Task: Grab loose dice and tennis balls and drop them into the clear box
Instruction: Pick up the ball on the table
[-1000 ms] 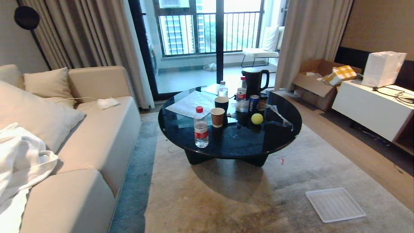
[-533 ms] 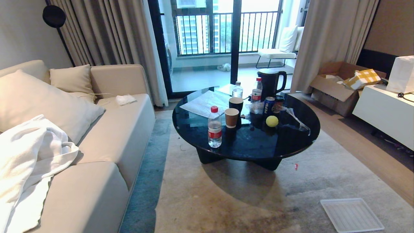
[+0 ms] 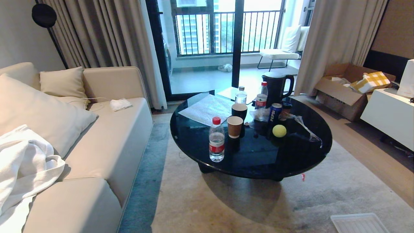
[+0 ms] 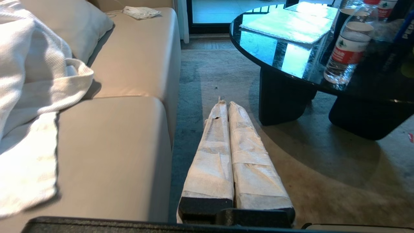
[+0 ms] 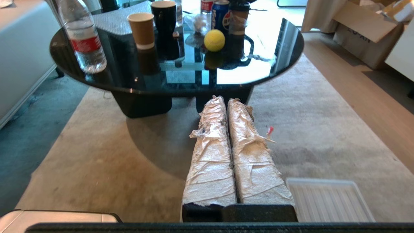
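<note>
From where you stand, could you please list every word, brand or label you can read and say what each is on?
"PEPSI": on the blue can on the round black table, reading vertically.
Red labels on the near water bottle and the far bottle: print too small to read.
Dark lettering on the cardboard box: too blurred to read.
Nothing else legible.

A round black glass table [image 3: 291, 161] stands on the beige rug [image 3: 226, 207]. On it rest a tennis ball [image 3: 279, 131], water bottle [image 3: 216, 140], paper cup [image 3: 234, 127], Pepsi can [image 3: 275, 112], kettle [image 3: 275, 85] and a white mat [image 3: 207, 109].
</note>
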You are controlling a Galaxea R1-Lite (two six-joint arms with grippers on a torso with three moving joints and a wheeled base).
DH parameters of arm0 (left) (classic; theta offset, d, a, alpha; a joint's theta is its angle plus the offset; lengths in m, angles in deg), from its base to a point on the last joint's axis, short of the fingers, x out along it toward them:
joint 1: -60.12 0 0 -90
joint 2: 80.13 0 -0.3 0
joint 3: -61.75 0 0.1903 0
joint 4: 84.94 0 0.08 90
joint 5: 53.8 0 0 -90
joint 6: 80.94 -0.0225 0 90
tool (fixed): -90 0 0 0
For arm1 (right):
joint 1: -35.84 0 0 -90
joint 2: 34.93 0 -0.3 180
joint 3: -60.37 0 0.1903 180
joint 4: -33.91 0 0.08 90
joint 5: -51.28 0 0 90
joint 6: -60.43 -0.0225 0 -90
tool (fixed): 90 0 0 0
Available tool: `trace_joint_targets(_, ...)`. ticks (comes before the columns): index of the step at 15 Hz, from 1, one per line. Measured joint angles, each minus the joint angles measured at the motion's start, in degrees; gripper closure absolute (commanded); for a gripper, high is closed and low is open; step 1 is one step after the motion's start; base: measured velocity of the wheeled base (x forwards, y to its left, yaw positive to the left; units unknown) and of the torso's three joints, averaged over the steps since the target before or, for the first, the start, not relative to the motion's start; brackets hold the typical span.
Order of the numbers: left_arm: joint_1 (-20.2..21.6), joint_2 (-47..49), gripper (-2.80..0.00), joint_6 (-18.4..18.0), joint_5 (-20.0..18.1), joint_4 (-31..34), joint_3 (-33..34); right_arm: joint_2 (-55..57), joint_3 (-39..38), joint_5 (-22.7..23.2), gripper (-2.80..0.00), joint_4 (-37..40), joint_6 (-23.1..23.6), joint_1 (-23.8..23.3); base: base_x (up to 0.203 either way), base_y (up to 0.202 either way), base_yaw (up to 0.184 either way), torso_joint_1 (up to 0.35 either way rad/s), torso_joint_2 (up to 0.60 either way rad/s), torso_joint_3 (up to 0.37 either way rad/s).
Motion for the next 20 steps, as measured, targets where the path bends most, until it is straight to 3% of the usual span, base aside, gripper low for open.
trace_joint_targets(20,0.0,0.0,0.00,0.0,0.1,0.0,0.0,0.0,0.0,0.0,0.00,0.0,-0.1,0.0,0.179,0.000,-0.001,0.002,0.00,0.001)
